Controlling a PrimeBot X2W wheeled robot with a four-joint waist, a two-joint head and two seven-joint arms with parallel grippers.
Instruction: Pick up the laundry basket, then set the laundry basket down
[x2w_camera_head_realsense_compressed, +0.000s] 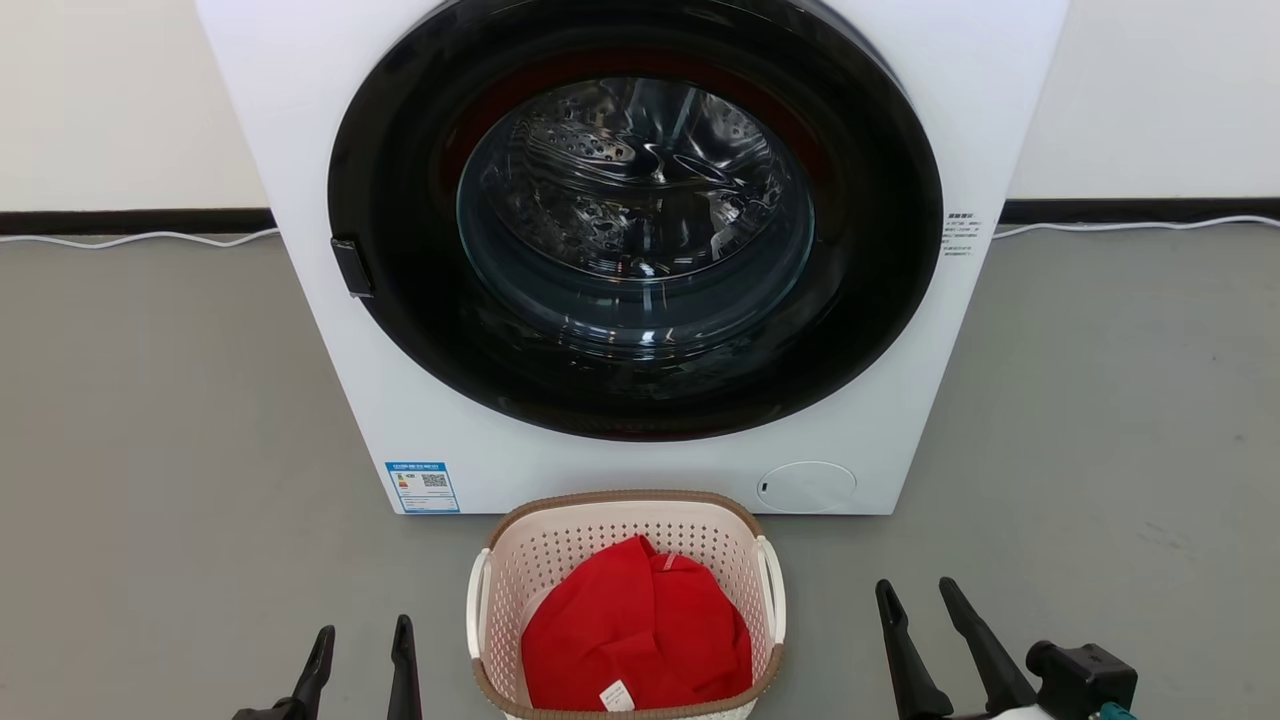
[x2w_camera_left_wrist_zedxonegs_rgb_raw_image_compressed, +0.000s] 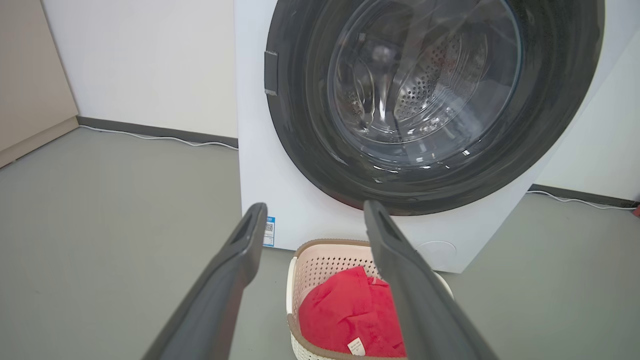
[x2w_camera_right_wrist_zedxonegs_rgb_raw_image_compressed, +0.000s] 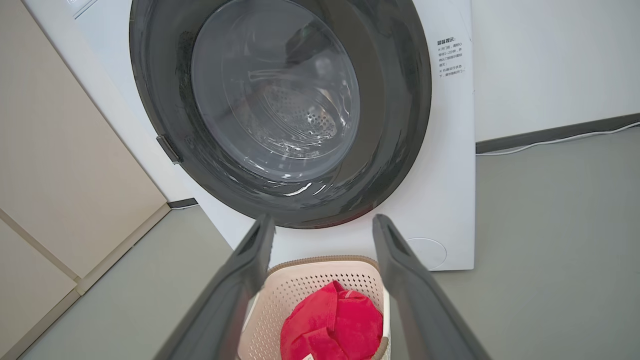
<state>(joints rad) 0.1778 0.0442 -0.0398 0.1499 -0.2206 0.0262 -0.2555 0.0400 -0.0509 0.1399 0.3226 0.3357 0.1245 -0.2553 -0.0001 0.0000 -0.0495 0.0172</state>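
The left tool (x2w_camera_head_realsense_compressed: 364, 632) and the right tool (x2w_camera_head_realsense_compressed: 916, 592) would, as a judgement, serve the laundry basket (x2w_camera_head_realsense_compressed: 600, 545) best by taking both of its white side handles together and keeping it level. The thin plastic looked light, and a grip on one side alone would likely tip it. The scene suited a basket waiting to be lifted as well as one lowered back down, and the pictures could not settle which. Each tool had its two long dark fingers (x2w_camera_head_realsense_compressed: 404, 670) spread wide apart, holding nothing and touching nothing. The left tool sat near the basket's left side. The right tool sat a little farther off on the basket's right side, and both pointed past the basket. The basket itself, cream-white and perforated with a brown woven-look rim, rested upright on the grey floor (x2w_camera_head_realsense_compressed: 150, 450) between the two tools. It had one handle (x2w_camera_head_realsense_compressed: 477, 600) on its left and another (x2w_camera_head_realsense_compressed: 772, 590) on its right. A crumpled red garment (x2w_camera_head_realsense_compressed: 635, 640) filled most of the basket, with a small white label (x2w_camera_head_realsense_compressed: 617, 695) at its near edge. Just behind the basket rose a white front-loading washer (x2w_camera_head_realsense_compressed: 620, 465), and its round, dark-framed glass door (x2w_camera_head_realsense_compressed: 640, 230) looked closed.
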